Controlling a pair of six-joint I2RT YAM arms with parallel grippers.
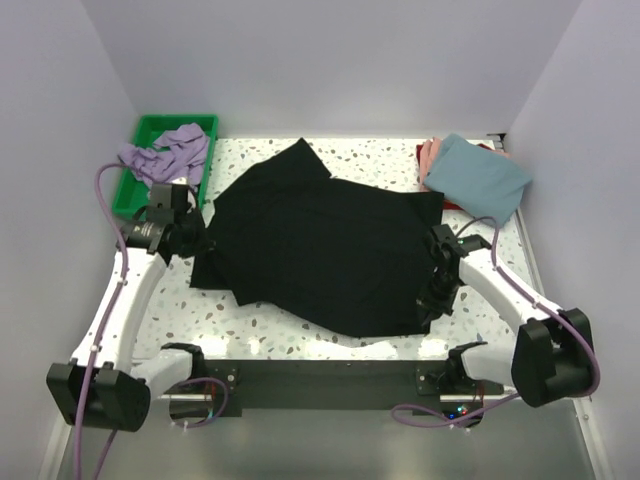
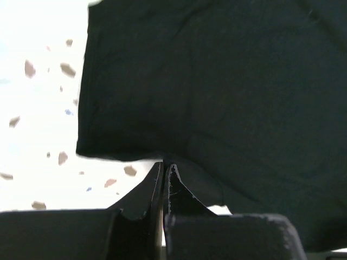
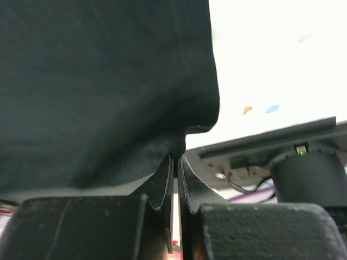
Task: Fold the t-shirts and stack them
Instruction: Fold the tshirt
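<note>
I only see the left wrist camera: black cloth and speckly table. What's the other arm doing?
Observer: The right fingers are pinched shut on the right edge of the black t-shirt.
Operator: Are there more shirts?
Observer: Yes, a lavender t-shirt lies crumpled across the green tray at the far left.
Operator: Any folded already?
Observer: A teal-blue t-shirt lies folded at the far right, on top of a pink t-shirt.
</note>
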